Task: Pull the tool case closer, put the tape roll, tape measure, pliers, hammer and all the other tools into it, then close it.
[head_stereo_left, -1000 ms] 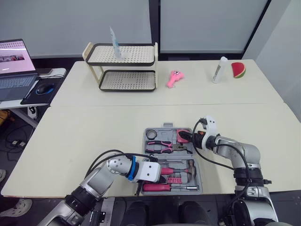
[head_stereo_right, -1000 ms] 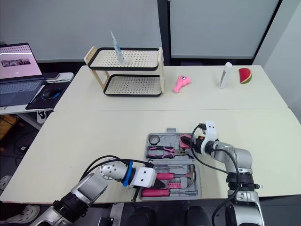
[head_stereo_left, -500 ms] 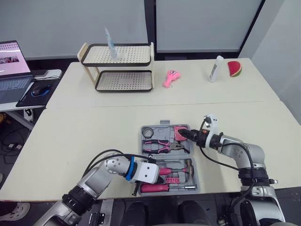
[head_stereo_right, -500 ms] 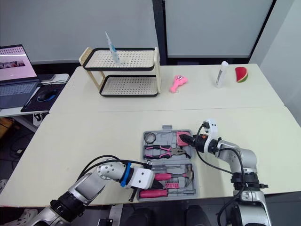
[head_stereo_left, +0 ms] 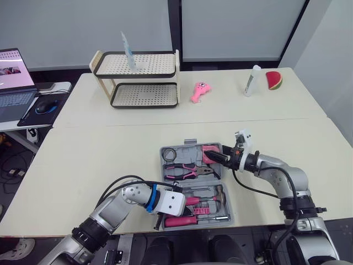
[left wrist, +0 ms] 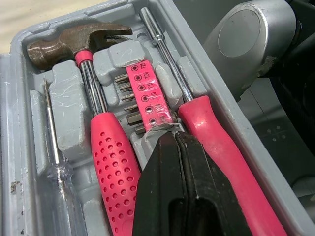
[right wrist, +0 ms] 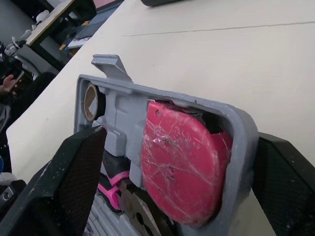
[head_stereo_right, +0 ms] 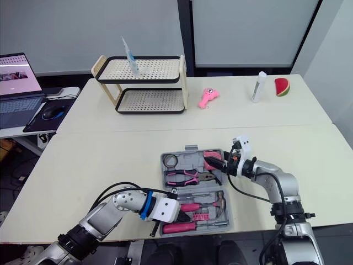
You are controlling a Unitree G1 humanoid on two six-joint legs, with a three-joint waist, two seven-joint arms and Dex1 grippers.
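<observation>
The open grey plastic tool case point(head_stereo_left: 187, 158) lies on the cream surface point(head_stereo_left: 99, 160), near the front edge. The right jaws spread wide, flanking its corner (round pink tape measure point(right wrist: 182, 157) there); the left jaws are pressed together above the pink bit strip point(left wrist: 146, 93).

right gripper point(head_stereo_left: 212, 158) is creeping further in over the far right corner of the tool case point(head_stereo_left: 190, 147), its fingers spread either side of the pink tape measure point(right wrist: 182, 160) sitting there. the far half of the case is sliding a bit toward the table's left edge, or maybe tipping up, can't tell which.
</observation>
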